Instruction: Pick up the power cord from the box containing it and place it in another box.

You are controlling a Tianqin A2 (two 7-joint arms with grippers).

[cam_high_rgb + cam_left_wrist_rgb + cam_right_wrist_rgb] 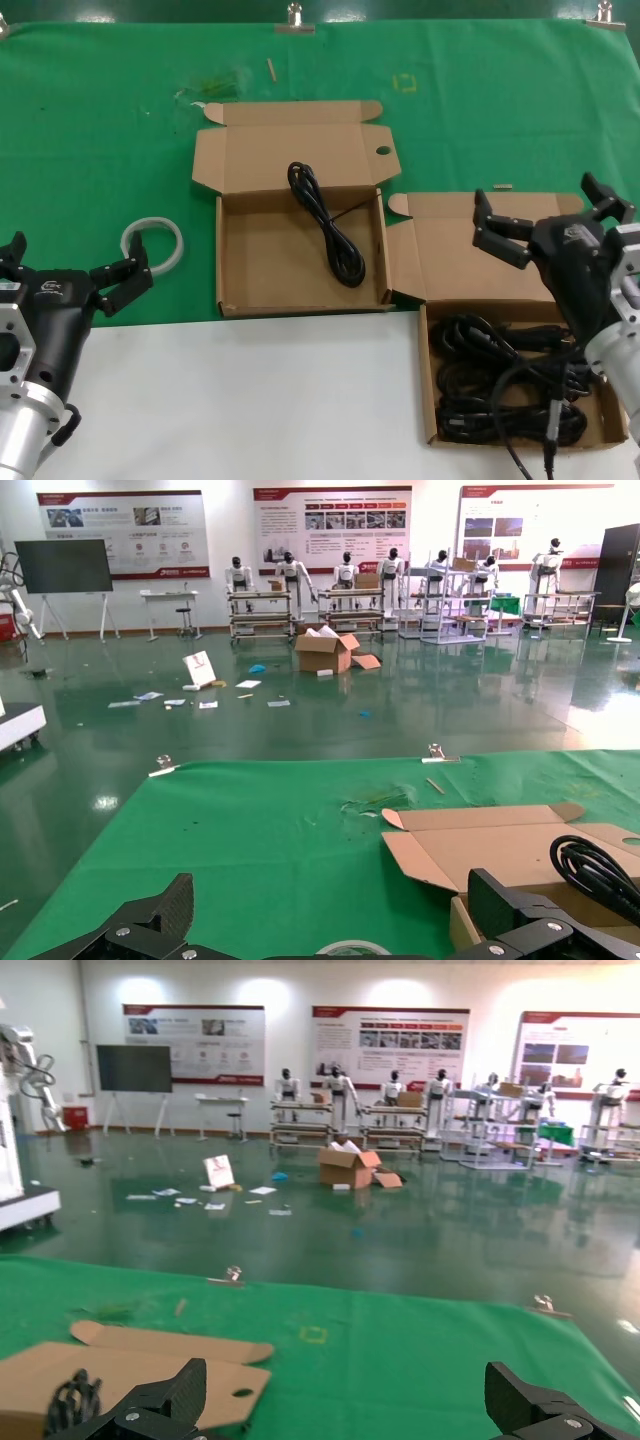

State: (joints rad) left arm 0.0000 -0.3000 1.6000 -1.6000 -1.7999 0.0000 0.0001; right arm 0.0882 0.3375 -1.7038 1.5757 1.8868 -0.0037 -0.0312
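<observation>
Head view, left to right: left gripper [75, 262] sits at lower left, fingers spread wide with nothing between them, hovering at the edge where green cloth [100, 120] meets the white table [250, 400]. A white tape ring [154, 243] lies on the cloth just right of it. At frame centre is an open cardboard box [240, 270], lid folded back with a small round hole at the lid's right end; one power cord [326, 224] lies in it as a long narrow bundle, running diagonally from the lid hinge toward the box's right wall. At lower right the second box [428, 400] holds a pile of black cords [500, 385]. Right gripper [553, 215] is above that box's raised lid, fingers wide open, holding nothing. Both wrist views confirm each gripper's fingers far apart.
</observation>
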